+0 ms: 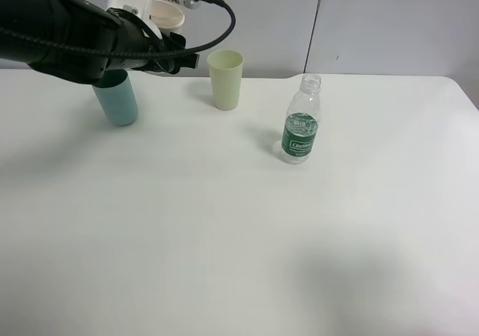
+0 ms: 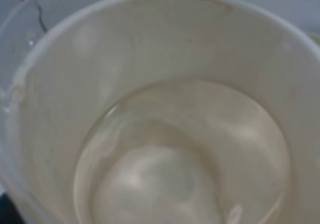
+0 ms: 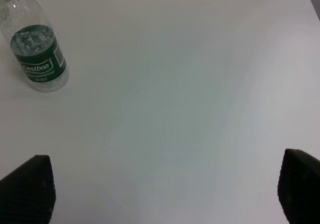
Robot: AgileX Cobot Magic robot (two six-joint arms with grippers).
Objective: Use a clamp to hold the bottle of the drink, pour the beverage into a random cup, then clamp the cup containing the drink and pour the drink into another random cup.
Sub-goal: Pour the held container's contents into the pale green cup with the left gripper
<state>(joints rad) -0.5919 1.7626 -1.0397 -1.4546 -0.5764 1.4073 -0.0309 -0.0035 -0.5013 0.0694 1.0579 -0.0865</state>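
Cream cup [image 1: 168, 14] sits clamped in your left gripper [image 1: 179, 57], lifted off the table [image 1: 224, 239] with clear drink pooled in its bottom. The teal cup [image 1: 117, 102] stands below that gripper, partly hidden by the arm, and the green cup [image 1: 225, 79] stands just past its tip. Your right gripper [image 3: 164, 186] hangs spread wide with nothing between its fingers, and the bottle [image 1: 301, 123] stands upright ahead of it, off to one finger's side.
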